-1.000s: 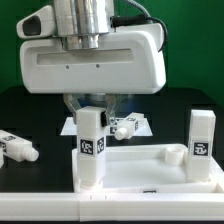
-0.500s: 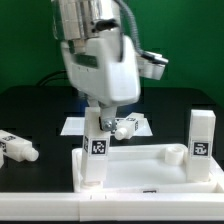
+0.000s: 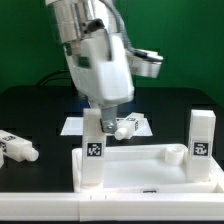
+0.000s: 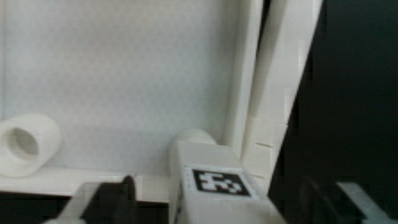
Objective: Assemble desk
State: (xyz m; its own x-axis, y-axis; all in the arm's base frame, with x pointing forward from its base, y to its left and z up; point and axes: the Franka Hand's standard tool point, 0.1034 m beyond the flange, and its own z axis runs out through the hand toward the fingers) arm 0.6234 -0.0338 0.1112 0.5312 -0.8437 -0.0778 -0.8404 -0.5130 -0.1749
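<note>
The desk panel [image 3: 140, 172] lies flat near the table's front, a white rimmed board. One white tagged leg [image 3: 92, 150] stands upright in its corner on the exterior view's left, and another leg [image 3: 203, 145] stands at the right. My gripper [image 3: 97, 118] hangs over the top of the left leg, open, one finger on each side. In the wrist view that leg [image 4: 217, 185] stands between the fingers [image 4: 111, 202] with a gap showing beside it. The panel [image 4: 125, 90] and a round socket [image 4: 27, 145] lie beyond.
A loose tagged leg [image 3: 18, 148] lies on the black table at the exterior view's left. Another leg [image 3: 125, 127] lies on the marker board [image 3: 72, 126] behind the panel. The arm's white body fills the space above the left leg.
The wrist turned about the left leg a second ago. Since half a second ago the fingers have spread away from the leg, which stays upright in its corner.
</note>
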